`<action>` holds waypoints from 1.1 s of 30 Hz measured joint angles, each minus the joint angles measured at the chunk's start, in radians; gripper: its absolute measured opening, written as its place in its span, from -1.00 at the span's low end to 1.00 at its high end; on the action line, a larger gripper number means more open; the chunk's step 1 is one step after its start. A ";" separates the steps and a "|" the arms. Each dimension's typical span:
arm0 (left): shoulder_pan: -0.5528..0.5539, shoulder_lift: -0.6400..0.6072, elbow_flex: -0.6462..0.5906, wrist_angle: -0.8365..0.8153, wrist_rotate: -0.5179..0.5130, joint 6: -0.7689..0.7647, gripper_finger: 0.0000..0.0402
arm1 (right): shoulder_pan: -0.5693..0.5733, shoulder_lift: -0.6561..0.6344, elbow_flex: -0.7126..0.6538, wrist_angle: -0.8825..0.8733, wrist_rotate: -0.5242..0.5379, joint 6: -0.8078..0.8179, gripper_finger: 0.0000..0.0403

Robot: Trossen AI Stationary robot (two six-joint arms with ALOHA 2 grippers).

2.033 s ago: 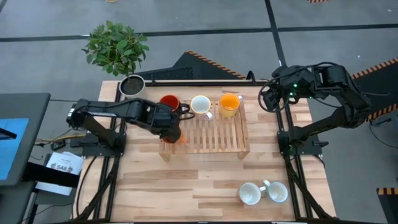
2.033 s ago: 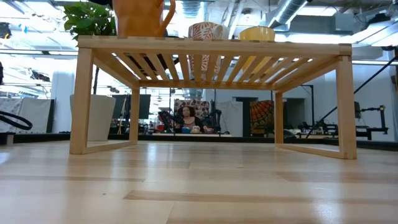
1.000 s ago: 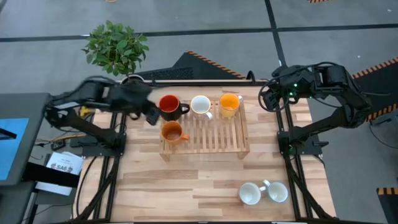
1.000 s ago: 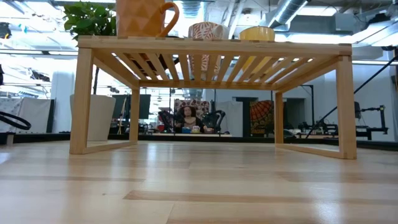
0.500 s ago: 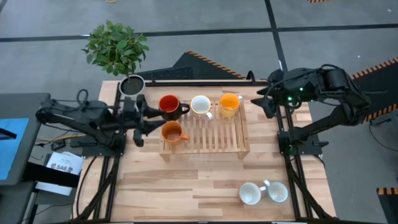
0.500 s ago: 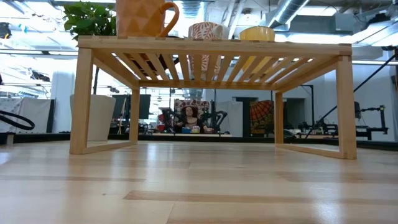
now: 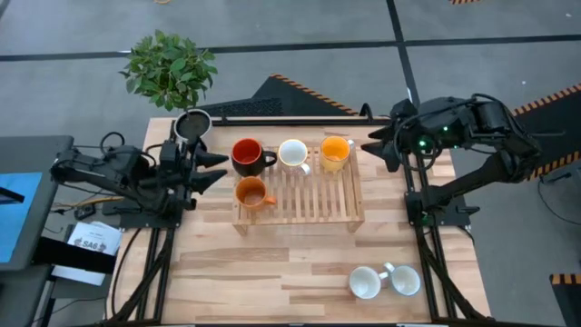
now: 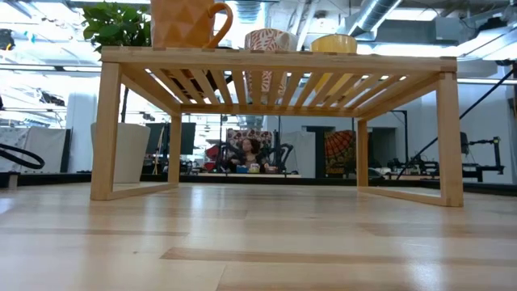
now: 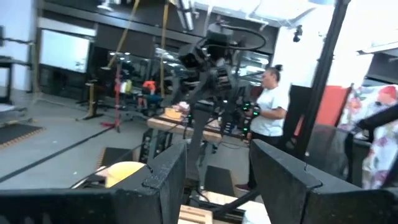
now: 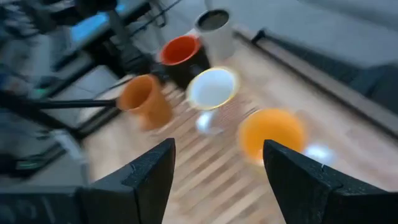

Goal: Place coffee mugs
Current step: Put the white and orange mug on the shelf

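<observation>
Four coffee mugs stand upright on the wooden slatted rack (image 7: 309, 211): red (image 7: 247, 154), white (image 7: 292, 153) and yellow-orange (image 7: 335, 151) along its far edge, darker orange (image 7: 251, 193) at its left near corner. Two more white mugs (image 7: 365, 282) (image 7: 404, 280) lie on the table near its right front. My left gripper (image 7: 214, 169) hangs open just left of the rack, near the red and darker orange mugs. My right gripper (image 7: 374, 148) is open at the rack's far right corner, its fingers (image 10: 144, 177) pointing at the mugs.
A potted plant in a pale pot with a dark inside (image 7: 192, 124) stands at the table's far left corner. Bare tabletop lies in front of the rack. A person (image 9: 268, 112) stands in the room beyond the table.
My left arm has risen and tilted up, its open gripper now high beside the rack. My right gripper has swung a little toward the rack. The darker orange mug stays on the rack.
</observation>
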 joint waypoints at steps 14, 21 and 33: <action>0.000 0.013 0.000 -0.048 -0.070 -0.081 -0.18 | 0.437 0.215 -0.161 -0.334 -0.292 0.311 0.34; 0.000 0.020 0.000 -0.059 -0.065 -0.095 -0.18 | 0.609 0.191 -0.538 -0.021 -0.509 0.493 0.34; 0.000 0.020 0.000 -0.059 -0.107 -0.096 -0.18 | 0.655 0.310 -0.700 0.287 -0.448 0.703 0.34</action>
